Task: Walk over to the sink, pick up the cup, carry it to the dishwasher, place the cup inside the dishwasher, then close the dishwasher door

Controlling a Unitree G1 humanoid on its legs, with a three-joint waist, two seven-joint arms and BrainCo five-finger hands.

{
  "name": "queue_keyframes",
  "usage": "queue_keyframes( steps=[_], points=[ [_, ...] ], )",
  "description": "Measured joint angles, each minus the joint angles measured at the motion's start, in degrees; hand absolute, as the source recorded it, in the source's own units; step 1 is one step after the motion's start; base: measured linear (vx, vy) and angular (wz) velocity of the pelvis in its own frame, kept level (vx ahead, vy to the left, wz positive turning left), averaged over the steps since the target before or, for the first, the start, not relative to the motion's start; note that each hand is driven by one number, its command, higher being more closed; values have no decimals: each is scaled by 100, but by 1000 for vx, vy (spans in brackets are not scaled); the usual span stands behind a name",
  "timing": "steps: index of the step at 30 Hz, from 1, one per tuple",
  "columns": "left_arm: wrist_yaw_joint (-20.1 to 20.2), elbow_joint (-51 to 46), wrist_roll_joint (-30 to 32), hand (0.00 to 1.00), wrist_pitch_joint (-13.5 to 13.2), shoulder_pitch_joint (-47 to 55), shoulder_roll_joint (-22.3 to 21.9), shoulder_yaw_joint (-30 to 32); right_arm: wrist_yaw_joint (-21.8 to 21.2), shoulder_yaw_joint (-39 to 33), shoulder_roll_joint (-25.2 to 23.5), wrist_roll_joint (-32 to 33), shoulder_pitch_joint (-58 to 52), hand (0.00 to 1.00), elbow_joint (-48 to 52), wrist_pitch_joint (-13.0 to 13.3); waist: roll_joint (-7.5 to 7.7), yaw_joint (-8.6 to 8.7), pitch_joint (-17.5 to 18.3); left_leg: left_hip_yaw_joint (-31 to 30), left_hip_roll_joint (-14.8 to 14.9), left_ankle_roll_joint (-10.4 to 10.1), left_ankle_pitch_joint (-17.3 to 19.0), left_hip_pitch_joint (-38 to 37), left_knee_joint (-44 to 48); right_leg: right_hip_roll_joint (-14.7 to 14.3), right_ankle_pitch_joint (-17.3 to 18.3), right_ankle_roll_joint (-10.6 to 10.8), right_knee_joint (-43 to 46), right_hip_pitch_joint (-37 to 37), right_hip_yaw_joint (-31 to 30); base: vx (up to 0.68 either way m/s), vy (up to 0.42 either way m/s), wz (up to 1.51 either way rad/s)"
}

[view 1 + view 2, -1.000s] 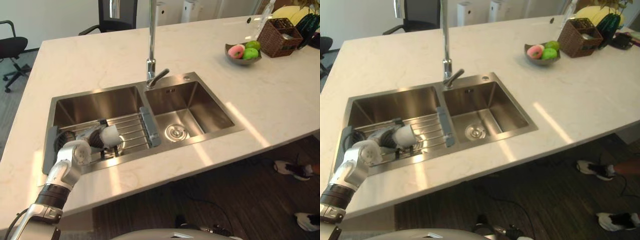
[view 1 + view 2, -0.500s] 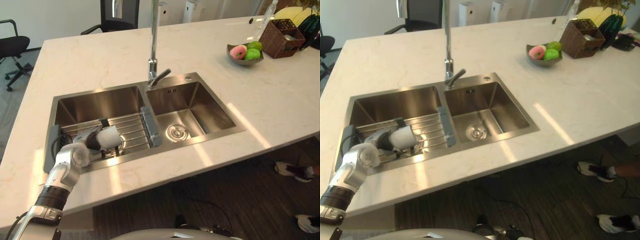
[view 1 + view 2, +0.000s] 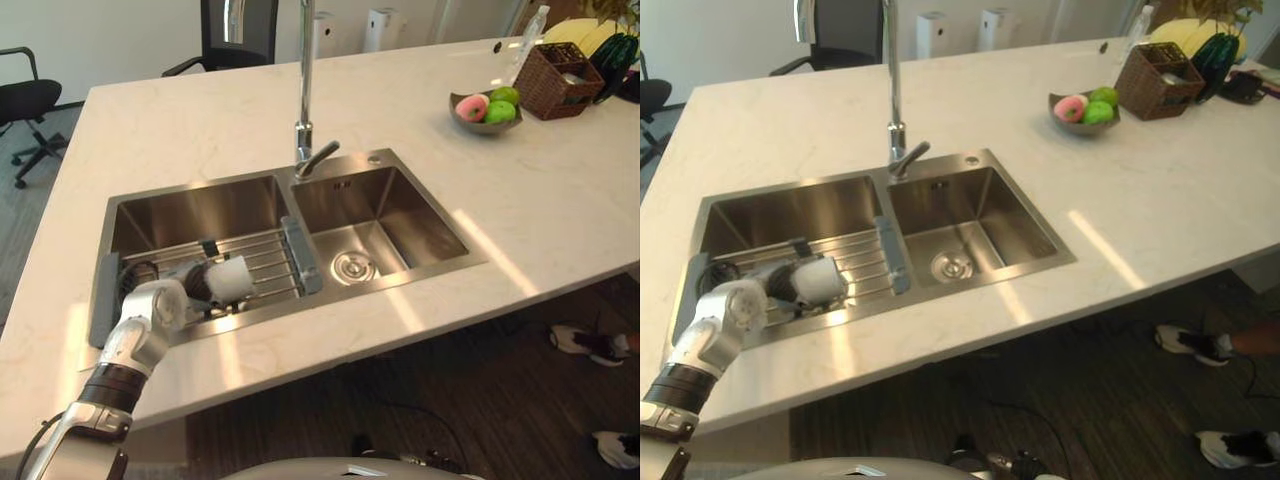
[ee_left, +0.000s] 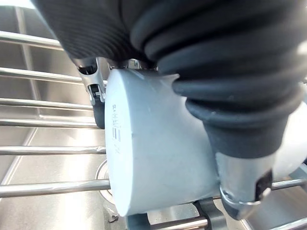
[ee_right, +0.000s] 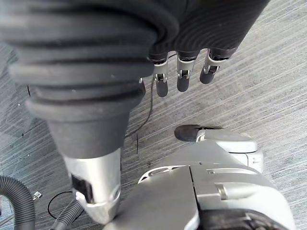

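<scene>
**Cup clasped on the rack, lower left of the frame**

Nearest, the right hand [image 5: 183,76] hangs idle over grey ribbed flooring, its fingers straight and loosely apart.

In the lower left of the left eye view, the left hand [image 3: 190,288] has its fingers curled on one side of the cup [image 3: 229,279] and its thumb on the other, clamped around the body. The cup lies on its side on the wire rack [image 3: 265,262] that spans the left basin. It is white, smooth and straight-walled, with a matte look. It is probably light plastic or ceramic: rigid, and likely to slip if wet. A hold around the mid-body, as here, looks sound, and a pinch at the rim would be less sure.

The rack's thin steel bars are round and hard, so the cup could roll on them if released. The sink [image 3: 380,157] is brushed stainless steel with two square basins. Behind it rises a tall, slim faucet [image 3: 303,80]. The countertop [image 3: 200,120] is pale, polished stone. At the upper right are a fruit bowl [image 3: 486,108] and a woven basket [image 3: 562,70].
</scene>
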State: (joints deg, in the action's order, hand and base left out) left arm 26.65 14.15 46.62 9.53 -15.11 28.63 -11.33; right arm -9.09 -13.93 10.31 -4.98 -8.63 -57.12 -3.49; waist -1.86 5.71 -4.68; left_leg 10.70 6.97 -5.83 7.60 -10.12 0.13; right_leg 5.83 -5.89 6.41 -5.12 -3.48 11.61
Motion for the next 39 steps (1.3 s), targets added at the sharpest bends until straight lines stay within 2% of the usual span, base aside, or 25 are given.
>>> queue_keyframes(
  steps=[3,9,11,15,17,18,20,24,26,27,29,30,32,35,39],
  points=[
    [-110,-17,-165,100,-134,-1,21,-35,-1,32,11,-3,37,0,-20,34,-1,47,0,0,-4,1,0,-10,-21,0,0,1,0,2,4,0,0,0],
    [-677,-358,-1059,100,-696,388,50,-172,109,65,-11,-2,46,0,-29,138,0,61,-6,-8,-6,3,2,-10,-26,1,0,0,0,10,28,0,0,0],
    [-923,-454,-1314,100,-735,515,39,-125,194,80,-15,-2,45,0,-28,168,6,56,-10,-22,-6,4,1,-9,-24,1,0,0,0,20,36,0,0,2],
    [-1413,-741,-1838,100,-1112,880,-58,13,244,68,-29,0,16,0,-13,208,3,35,-15,-78,-7,14,-6,10,-22,8,0,0,1,22,127,-1,0,6],
    [-1663,-880,-2119,100,-1192,983,-132,44,328,71,-43,-1,18,0,-7,207,6,19,-16,-106,-9,19,-12,24,-22,13,0,0,1,18,175,-21,-5,7],
    [-1897,-984,-2481,100,-1268,1042,-268,191,396,66,-73,1,9,0,-7,205,7,-25,-17,-108,-9,20,-12,25,-22,14,0,0,1,19,177,-25,-4,3],
    [-2203,-1133,-2818,100,-1322,1053,-461,464,446,58,-80,2,-14,0,-3,206,10,-79,-19,-111,-9,21,-15,24,-22,16,0,0,2,15,181,0,0,0],
    [-2971,-1403,-3571,100,-1540,1075,-712,1000,485,31,-106,2,-26,0,3,206,20,-99,-25,-136,-12,25,-20,8,-21,23,0,0,2,-24,213,-32,-4,4],
    [-3431,-1645,-4225,100,-1662,1133,-905,1301,614,38,-152,9,-30,0,22,194,33,-123,-31,-141,-21,30,-23,6,-21,33,0,0,1,-56,247,-60,-2,2],
    [-3523,-1704,-4378,100,-1703,1150,-972,1381,636,41,-163,12,-34,0,36,182,38,-131,-33,-143,-28,35,-26,12,-22,40,0,0,1,-57,253,-72,0,3],
    [-3903,-1917,-5021,100,-1951,1185,-1268,1659,716,57,-218,49,-79,0,139,94,51,-169,-37,-227,-54,61,-49,56,-22,76,0,0,1,-61,325,-46,1,14],
    [-3964,-1984,-5131,100,-2004,1201,-1327,1736,722,61,-229,69,-87,0,160,71,56,-182,-36,-254,-58,65,-55,72,-21,81,0,0,1,-63,342,-34,-2,19],
    [-4295,-2179,-5376,100,-2357,1277,-1428,2018,798,92,-261,127,-85,0,216,-28,85,-243,-29,-307,-56,61,-78,100,-20,83,-1,0,1,-61,399,-28,-6,14],
    [-4660,-2535,-5448,100,-2701,1366,-1612,2327,855,149,-290,133,-77,0,209,-50,103,-322,-17,-373,-60,63,-104,185,8,99,-3,-4,24,-71,468,-31,-7,16],
    [-4985,-2911,-5551,100,-3007,1429,-1874,2552,946,152,-345,133,-70,0,188,-51,137,-526,17,-437,-59,58,-113,274,95,102,-14,-14,39,-68,475,-48,-4,10]
  ],
)
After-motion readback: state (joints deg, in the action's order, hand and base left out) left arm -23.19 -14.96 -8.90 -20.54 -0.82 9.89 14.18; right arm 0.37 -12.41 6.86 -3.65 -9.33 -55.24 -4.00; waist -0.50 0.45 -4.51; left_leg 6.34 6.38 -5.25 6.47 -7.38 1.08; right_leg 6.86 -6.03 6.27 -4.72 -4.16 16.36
